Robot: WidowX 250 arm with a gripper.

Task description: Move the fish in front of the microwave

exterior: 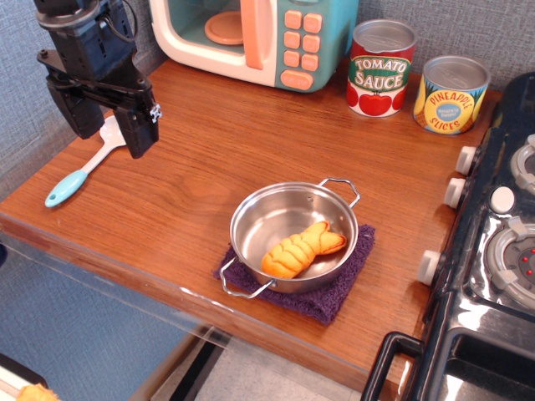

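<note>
The orange-yellow fish (301, 248) lies inside a steel pot (255, 219) that stands on a purple cloth (341, 298) near the table's front edge. The teal and cream microwave (261, 38) stands at the back of the table, its peach handle and buttons facing forward. My gripper (111, 128) hangs at the left side of the table, above a white spoon, far from the pot. Its two black fingers (138, 129) stand apart, open and empty.
A white spoon with a teal handle (82, 175) lies under the gripper at the left. A tomato sauce can (380, 68) and a pineapple slices can (450, 94) stand right of the microwave. A black toy stove (493, 251) borders the right edge.
</note>
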